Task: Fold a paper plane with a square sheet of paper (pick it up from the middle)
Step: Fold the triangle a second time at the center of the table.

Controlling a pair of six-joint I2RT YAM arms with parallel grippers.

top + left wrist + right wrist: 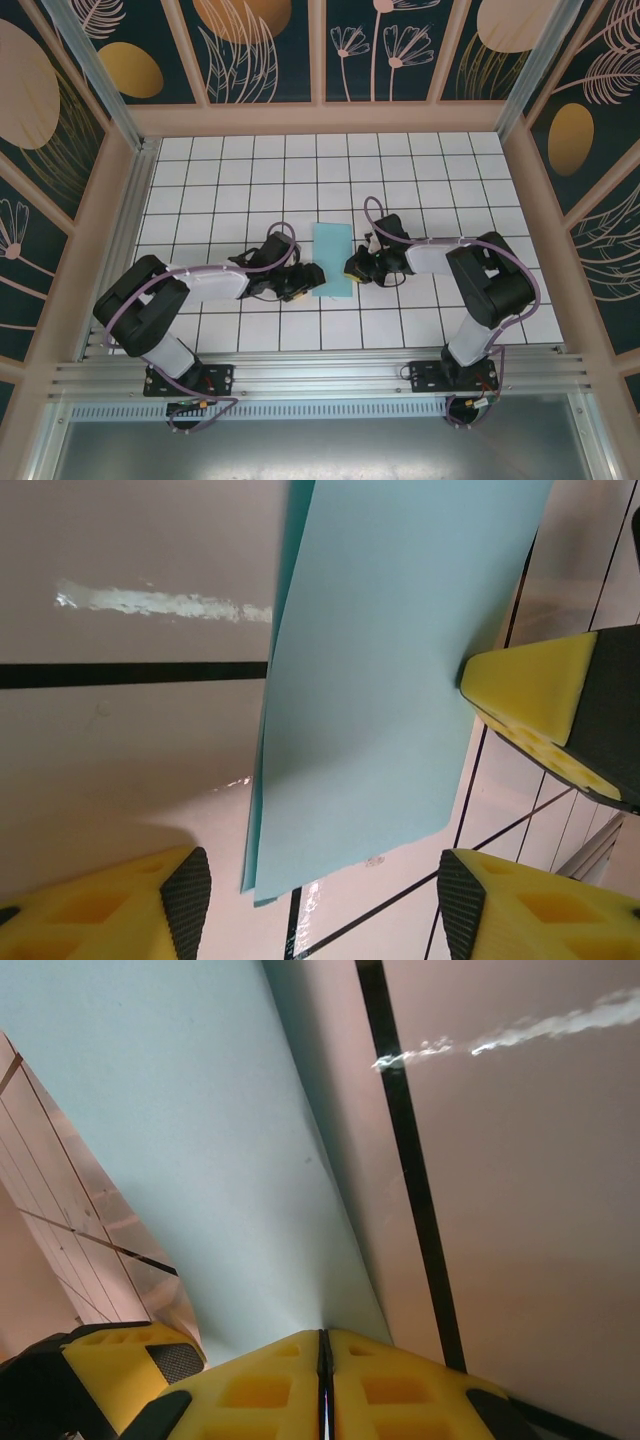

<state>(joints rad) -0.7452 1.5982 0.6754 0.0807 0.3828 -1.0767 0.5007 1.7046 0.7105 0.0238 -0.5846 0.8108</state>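
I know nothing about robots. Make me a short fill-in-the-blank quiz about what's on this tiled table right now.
1. The sheet of paper lies ___ the two grippers.
2. The left gripper has its jaws ___.
3. The right gripper has its jaws ___ on the paper's edge.
4. The finger pads are coloured ___.

Missing words: between; open; shut; yellow.

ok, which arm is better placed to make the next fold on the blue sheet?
Left, probably. The left tool is open and free at the near left corner of the sheet, so it can take that edge. The right tool is shut on the right edge, apparently pinning it.
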